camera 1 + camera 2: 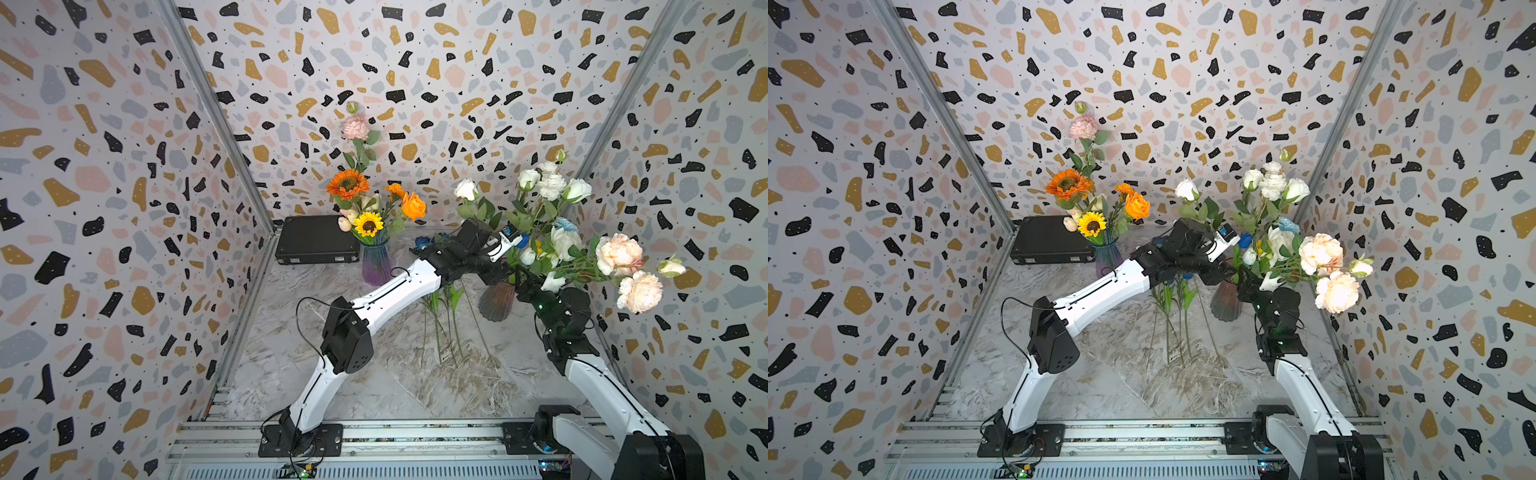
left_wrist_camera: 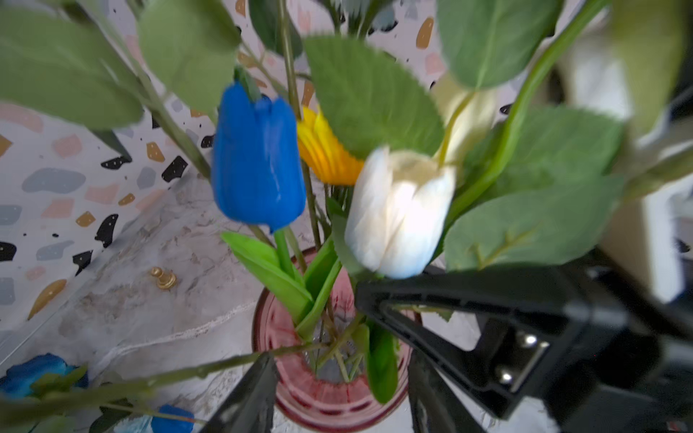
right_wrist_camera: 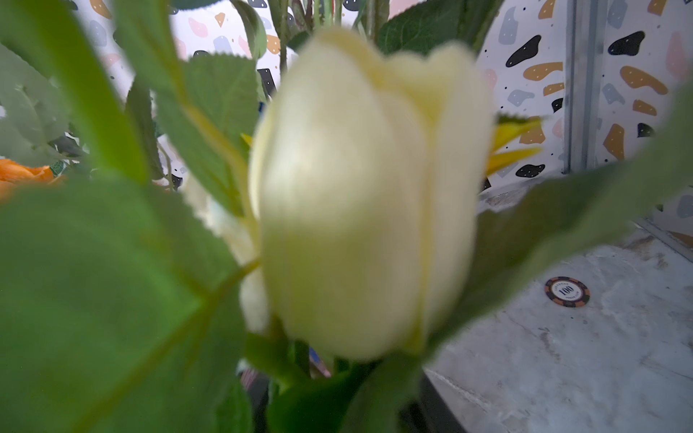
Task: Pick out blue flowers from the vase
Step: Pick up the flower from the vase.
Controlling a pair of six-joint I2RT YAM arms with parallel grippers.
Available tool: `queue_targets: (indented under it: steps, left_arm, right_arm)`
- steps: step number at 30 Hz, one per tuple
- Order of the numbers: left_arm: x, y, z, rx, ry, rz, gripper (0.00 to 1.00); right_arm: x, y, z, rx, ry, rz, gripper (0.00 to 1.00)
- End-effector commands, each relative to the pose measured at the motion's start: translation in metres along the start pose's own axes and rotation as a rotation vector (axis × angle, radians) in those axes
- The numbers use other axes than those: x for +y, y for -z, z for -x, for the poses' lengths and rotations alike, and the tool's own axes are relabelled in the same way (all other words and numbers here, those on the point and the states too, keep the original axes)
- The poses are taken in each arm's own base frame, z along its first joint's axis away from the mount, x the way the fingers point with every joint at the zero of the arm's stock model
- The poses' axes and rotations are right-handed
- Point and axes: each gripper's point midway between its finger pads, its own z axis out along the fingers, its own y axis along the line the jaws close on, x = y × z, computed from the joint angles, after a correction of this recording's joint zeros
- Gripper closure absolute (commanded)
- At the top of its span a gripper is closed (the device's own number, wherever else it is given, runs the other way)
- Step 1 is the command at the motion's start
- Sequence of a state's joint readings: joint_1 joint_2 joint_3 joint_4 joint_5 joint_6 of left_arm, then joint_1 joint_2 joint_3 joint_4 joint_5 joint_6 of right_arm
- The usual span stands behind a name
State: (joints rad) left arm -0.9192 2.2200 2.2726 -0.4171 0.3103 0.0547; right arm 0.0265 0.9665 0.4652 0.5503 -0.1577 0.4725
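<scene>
A ribbed reddish vase (image 1: 494, 307) (image 1: 1225, 305) (image 2: 318, 408) stands right of centre, full of white blooms. Among them are a deep blue tulip (image 2: 258, 161) (image 1: 522, 240) and a pale blue carnation (image 1: 566, 225) (image 1: 1288, 225). Other blue flowers (image 1: 423, 243) (image 2: 33, 375) lie on the table, stems (image 1: 436, 328) towards the front. My left gripper (image 2: 339, 360) (image 1: 500, 272) hangs open just above the vase mouth, below the tulip head, with stems between its fingers. My right gripper (image 1: 524, 286) (image 1: 1246, 286) sits at the vase's right rim, its jaws hidden by a white tulip (image 3: 360, 195) and leaves.
A purple vase (image 1: 376, 266) of sunflowers and orange blooms stands at the back, beside a black case (image 1: 316, 241). Peach peonies (image 1: 619, 253) lean out to the right. A poker chip (image 3: 567, 291) and a small gold piece (image 2: 164, 277) lie on the marble table.
</scene>
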Motion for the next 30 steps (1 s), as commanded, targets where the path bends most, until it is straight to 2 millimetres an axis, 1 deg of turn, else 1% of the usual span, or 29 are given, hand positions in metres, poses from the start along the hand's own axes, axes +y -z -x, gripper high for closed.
queue_targets:
  steps: [1,5,8,12,18,21,24,30]
  left_arm:
    - [-0.010,0.004,0.025,-0.086,0.000,-0.042,0.46]
    - [-0.007,0.002,0.028,-0.105,-0.003,-0.023,0.47]
    - [0.000,-0.007,0.025,-0.095,-0.011,0.006,0.47]
    - [0.018,-0.024,0.016,-0.098,-0.014,0.078,0.47]
    - [0.025,-0.039,0.008,-0.094,-0.009,0.097,0.48]
    - [0.032,-0.043,0.005,-0.097,-0.018,0.130,0.49]
    - [0.034,-0.045,0.006,-0.108,-0.025,0.144,0.50]
    - [0.037,-0.044,0.011,-0.139,-0.024,0.157,0.56]
  right_arm:
    - [-0.002,0.002,0.004,-0.020,-0.002,-0.018,0.56]
    - [-0.001,0.002,0.005,-0.020,-0.002,-0.016,0.56]
    - [0.001,0.003,0.006,-0.022,-0.001,-0.004,0.56]
    - [0.004,0.005,0.008,-0.026,0.008,0.011,0.56]
    - [0.007,0.008,0.009,-0.030,0.022,0.018,0.56]
    - [0.009,0.008,0.010,-0.031,0.021,0.030,0.56]
    - [0.011,0.008,0.010,-0.031,0.018,0.041,0.56]
    - [0.005,0.008,0.005,-0.012,0.019,0.013,0.56]
